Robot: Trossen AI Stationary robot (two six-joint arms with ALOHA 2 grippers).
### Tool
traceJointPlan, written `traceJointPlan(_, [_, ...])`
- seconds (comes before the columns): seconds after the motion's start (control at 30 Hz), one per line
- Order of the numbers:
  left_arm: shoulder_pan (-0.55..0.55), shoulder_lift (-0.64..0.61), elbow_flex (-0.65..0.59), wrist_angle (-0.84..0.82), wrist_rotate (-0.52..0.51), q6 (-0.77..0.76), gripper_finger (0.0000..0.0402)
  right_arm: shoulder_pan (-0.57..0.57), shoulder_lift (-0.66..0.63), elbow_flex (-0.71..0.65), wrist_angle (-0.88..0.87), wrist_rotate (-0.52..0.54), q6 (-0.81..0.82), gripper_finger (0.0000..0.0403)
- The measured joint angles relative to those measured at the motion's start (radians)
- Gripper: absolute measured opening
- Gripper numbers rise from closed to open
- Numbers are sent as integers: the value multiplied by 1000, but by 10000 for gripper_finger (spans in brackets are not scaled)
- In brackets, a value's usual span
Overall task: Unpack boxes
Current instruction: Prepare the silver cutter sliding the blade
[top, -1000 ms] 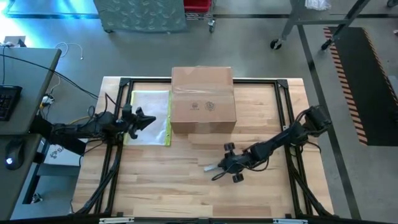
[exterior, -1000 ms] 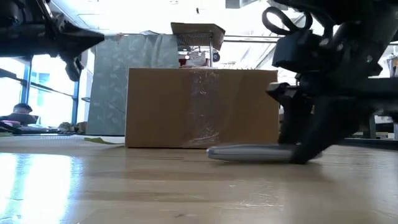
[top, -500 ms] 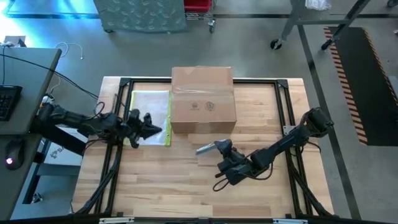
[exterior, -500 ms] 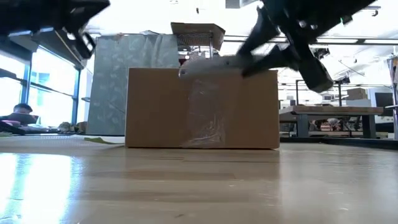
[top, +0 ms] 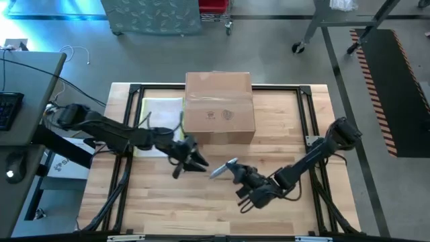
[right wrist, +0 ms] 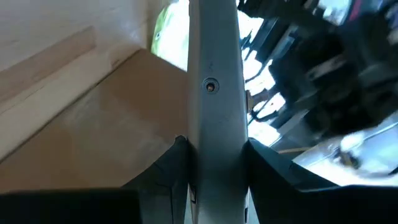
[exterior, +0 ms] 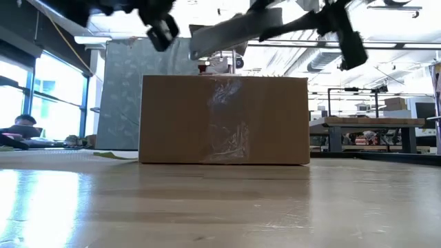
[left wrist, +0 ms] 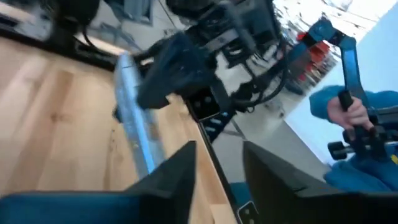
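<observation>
We see the brown carton (top: 218, 107) sitting upper centre of the high view, at the table's (top: 161, 208) far side, flaps taped shut. Left of it lies a clear sleeve with a yellow edge (top: 161, 111). Below the carton, mid-frame, our right gripper (top: 236, 171) pinches a grey knife-like tool (top: 223, 168), lifted off the table. Our left gripper (top: 195, 163) hangs just left of the tool's tip, fingers (left wrist: 177, 171) parted.
</observation>
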State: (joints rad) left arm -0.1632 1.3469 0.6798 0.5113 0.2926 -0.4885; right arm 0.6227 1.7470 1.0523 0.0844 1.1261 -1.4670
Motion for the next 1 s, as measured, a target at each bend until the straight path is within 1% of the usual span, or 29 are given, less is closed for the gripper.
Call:
traceJointPlan(0.17, [41, 94, 50, 1, 85, 3, 220, 25, 0, 0, -1, 7, -37, 112])
traceJointPlan(0.27, [52, 134, 56, 1, 93, 38, 252, 34, 0, 0, 6, 17, -41, 112])
traceJointPlan(0.33, [53, 160, 55, 4, 93, 45, 266, 35, 0, 0, 6, 17, -41, 112])
traceJointPlan(0.43, [53, 201, 57, 24, 105, 16, 273, 28, 0, 0, 2, 8, -67, 112])
traceJointPlan(0.53, [53, 250, 60, 53, 153, -51, 274, 15, -1, 0, 17, -14, -119, 112])
traceJointPlan(0.7, [53, 329, 62, 199, 262, -161, 274, -18, -2, 0, 43, -93, -148, 112])
traceJointPlan(0.83, [53, 377, 62, 256, 265, -190, 274, -40, -2, 0, 99, -99, -173, 112])
traceJointPlan(1.0, [53, 416, 62, 345, 269, -189, 274, -50, -2, 0, 168, -128, -200, 112])
